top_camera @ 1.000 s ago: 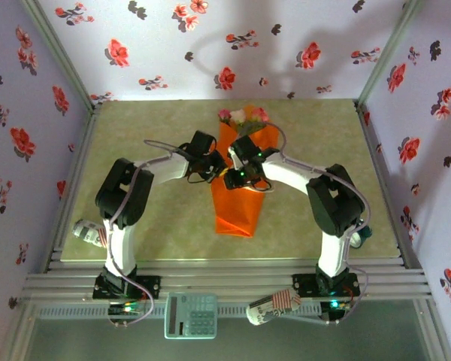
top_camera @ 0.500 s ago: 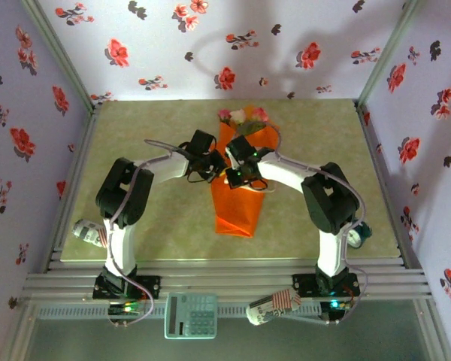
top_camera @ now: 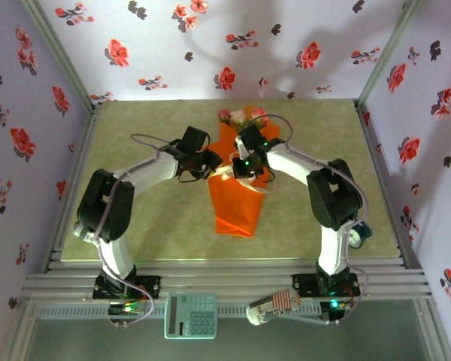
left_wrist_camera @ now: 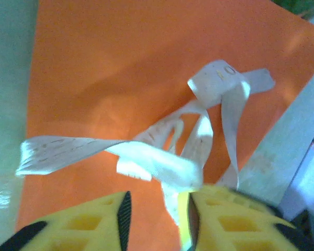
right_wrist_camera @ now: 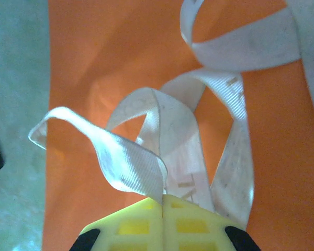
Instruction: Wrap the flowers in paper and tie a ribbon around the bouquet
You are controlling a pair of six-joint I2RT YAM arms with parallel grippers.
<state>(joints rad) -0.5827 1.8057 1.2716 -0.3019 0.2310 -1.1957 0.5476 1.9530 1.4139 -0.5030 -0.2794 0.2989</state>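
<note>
Purple wallpaper (top_camera: 210,45) with red flower prints walls in a pale green table (top_camera: 143,218), and both grippers meet over its middle. Wrapping looks done to us: the paper (left_wrist_camera: 104,63) is folded into a narrow orange cone. This bouquet (top_camera: 237,210) lies flat directly beneath both sets of fingers, its point toward the arm bases. That cone is the one container we see. It holds the flowers (top_camera: 240,116), whose pink and cream heads show at its wide mouth, just beyond the right gripper. The stems are hidden inside the paper.

Tying is under way but not finished, in our judgement. The ribbon (right_wrist_camera: 183,141) lies in loose loops on the orange just ahead of both grippers, and nothing is drawn tight. Whether it passes under the cone we cannot tell. The right gripper (right_wrist_camera: 162,206) has its fingers pressed together on a strand of ribbon at their tips. The left gripper (left_wrist_camera: 158,212) has its fingers apart, with orange showing through the gap. A strand hangs in that gap, not pinched as far as we can see. What is left is to pull the loops into a knot snug around the cone.
</note>
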